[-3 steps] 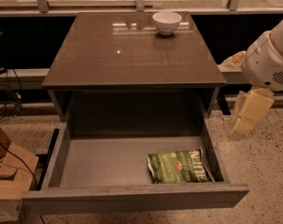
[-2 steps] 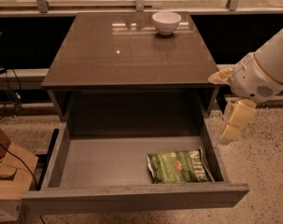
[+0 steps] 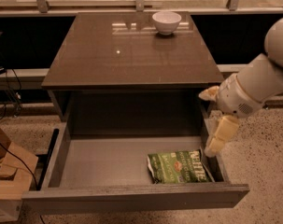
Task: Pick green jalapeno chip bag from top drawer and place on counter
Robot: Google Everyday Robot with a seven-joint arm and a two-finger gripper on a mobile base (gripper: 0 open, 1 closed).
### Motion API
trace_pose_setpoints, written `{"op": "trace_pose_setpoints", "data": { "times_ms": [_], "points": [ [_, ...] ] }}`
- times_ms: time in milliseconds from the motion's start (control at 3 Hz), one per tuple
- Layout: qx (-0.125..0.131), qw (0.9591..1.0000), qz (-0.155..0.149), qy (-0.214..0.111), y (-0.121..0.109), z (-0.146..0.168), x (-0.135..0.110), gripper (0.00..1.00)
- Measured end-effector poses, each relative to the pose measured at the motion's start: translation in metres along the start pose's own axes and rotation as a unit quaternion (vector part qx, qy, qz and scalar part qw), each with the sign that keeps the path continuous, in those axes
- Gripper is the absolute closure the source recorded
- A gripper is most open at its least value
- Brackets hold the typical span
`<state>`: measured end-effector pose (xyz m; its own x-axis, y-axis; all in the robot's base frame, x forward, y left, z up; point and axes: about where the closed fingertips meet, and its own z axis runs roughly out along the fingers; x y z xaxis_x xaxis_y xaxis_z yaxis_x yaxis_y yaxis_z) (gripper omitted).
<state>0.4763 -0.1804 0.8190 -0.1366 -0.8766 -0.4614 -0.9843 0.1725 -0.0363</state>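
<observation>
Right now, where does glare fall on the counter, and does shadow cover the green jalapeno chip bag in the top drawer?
Camera view: dim, warm light. Glare streaks the counter beside the white bowl, plus one small spot nearer. Shadow fills the back of the top drawer; the green jalapeno chip bag, front right, is lit. The gripper hangs over the drawer's right wall.

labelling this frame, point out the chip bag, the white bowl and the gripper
green jalapeno chip bag [image 3: 178, 167], camera view, middle of its face
white bowl [image 3: 166, 27], camera view, its outer wall
gripper [image 3: 210, 123], camera view, midway between fingertips, over right wall of top drawer [image 3: 218, 171]
</observation>
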Motion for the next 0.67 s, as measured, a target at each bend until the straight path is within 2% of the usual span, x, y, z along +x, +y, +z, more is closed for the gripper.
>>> {"op": "trace_pose_setpoints", "data": {
  "times_ms": [333, 667],
  "points": [
    [-0.033, 0.9994, 0.014, -0.006, 0.004, 0.048, 0.025, 0.0],
    [-0.048, 0.9987, 0.012, 0.009, 0.002, 0.094, 0.039, 0.0]
  ]
}}
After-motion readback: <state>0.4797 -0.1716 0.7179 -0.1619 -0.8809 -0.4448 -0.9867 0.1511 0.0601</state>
